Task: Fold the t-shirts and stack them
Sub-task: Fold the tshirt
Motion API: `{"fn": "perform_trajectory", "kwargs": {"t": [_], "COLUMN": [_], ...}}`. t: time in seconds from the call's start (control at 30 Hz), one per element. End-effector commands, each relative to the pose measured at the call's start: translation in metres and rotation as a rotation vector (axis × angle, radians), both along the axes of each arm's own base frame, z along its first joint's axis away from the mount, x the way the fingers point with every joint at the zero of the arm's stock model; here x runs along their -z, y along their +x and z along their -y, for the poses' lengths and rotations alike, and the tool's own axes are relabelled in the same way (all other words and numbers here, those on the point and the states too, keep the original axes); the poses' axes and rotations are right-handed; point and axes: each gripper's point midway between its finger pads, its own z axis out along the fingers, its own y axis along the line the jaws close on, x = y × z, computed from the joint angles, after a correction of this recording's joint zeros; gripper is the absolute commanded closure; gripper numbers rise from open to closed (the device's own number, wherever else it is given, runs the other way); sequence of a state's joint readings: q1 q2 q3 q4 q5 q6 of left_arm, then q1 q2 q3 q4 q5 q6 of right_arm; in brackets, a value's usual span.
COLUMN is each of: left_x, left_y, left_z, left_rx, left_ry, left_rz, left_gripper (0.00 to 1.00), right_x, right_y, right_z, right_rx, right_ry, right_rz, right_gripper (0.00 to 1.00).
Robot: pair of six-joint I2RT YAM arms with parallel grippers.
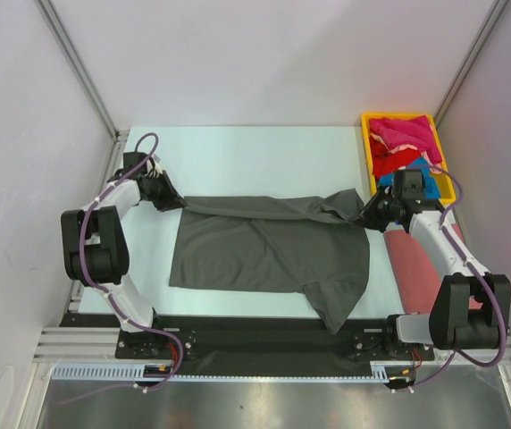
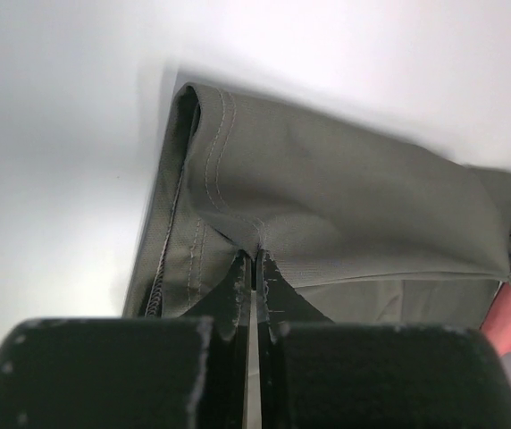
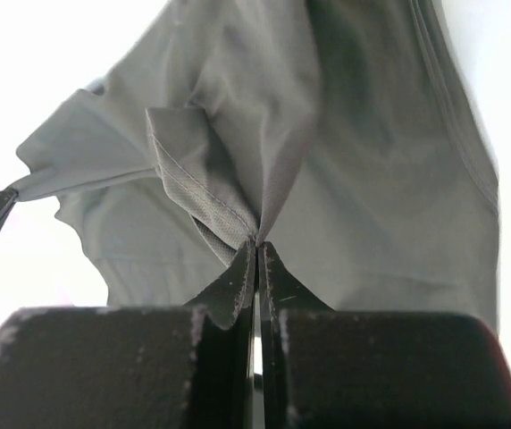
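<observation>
Dark grey t-shirt [image 1: 269, 255] spans your left pincer [image 1: 171, 202] and right pincer [image 1: 368, 214], both clenched on its edge. First fold seems in hand; next, draw edge evenly over cloth beneath.

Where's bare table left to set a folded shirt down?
Free: the far strip of white table between the large dark grey t-shirt and the back wall, left of the yellow plastic tray. Crowded: right side, salmon-pink shirt by the right arm.

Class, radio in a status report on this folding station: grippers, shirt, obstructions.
Jaws shut: left gripper and right gripper both on dark grey t-shirt, far edge stretched between them. To its right, apart: salmon-pink cloth. Nothing lying on the shirt.
</observation>
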State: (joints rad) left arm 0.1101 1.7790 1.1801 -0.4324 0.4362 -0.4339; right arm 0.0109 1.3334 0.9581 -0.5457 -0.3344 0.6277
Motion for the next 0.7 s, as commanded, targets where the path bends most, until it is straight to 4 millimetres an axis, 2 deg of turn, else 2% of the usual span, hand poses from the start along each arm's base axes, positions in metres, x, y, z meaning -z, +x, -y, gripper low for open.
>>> {"fn": "perform_trajectory", "kwargs": {"t": [0.0, 0.17, 0.43, 0.47, 0.53, 0.6, 0.63, 0.67], "left_x": [-0.003, 0.005, 0.012, 0.012, 0.010, 0.008, 0.007, -0.002], "left_y": [0.005, -0.005, -0.012, -0.012, -0.011, -0.011, -0.013, -0.013], "left_z": [-0.005, -0.007, -0.014, -0.016, -0.018, -0.021, -0.027, -0.032], "left_rx": [0.015, 0.021, -0.004, -0.010, -0.015, -0.025, -0.042, -0.055], "left_ry": [0.037, 0.058, 0.097, 0.103, 0.114, 0.132, 0.165, 0.192], "left_rz": [0.036, 0.009, -0.015, -0.019, -0.022, -0.022, -0.034, -0.017], "left_gripper": [1.00, 1.00, 0.99, 0.96, 0.82, 0.70, 0.64, 0.57], "right_x": [0.000, 0.011, 0.034, 0.037, 0.047, 0.053, 0.056, 0.048], "right_y": [0.002, -0.009, -0.030, -0.033, -0.042, -0.050, -0.054, -0.051], "right_z": [-0.004, 0.002, -0.002, 0.000, -0.001, -0.001, 0.000, 0.005], "right_rx": [0.066, 0.127, 0.177, 0.183, 0.177, 0.159, 0.121, 0.107], "right_ry": [0.067, 0.062, 0.102, 0.094, 0.086, 0.080, 0.050, 0.007], "right_rz": [0.028, 0.003, -0.078, -0.090, -0.131, -0.168, -0.171, -0.154], "right_gripper": [1.00, 1.00, 1.00, 0.97, 0.95, 0.89, 0.83, 0.80]}}
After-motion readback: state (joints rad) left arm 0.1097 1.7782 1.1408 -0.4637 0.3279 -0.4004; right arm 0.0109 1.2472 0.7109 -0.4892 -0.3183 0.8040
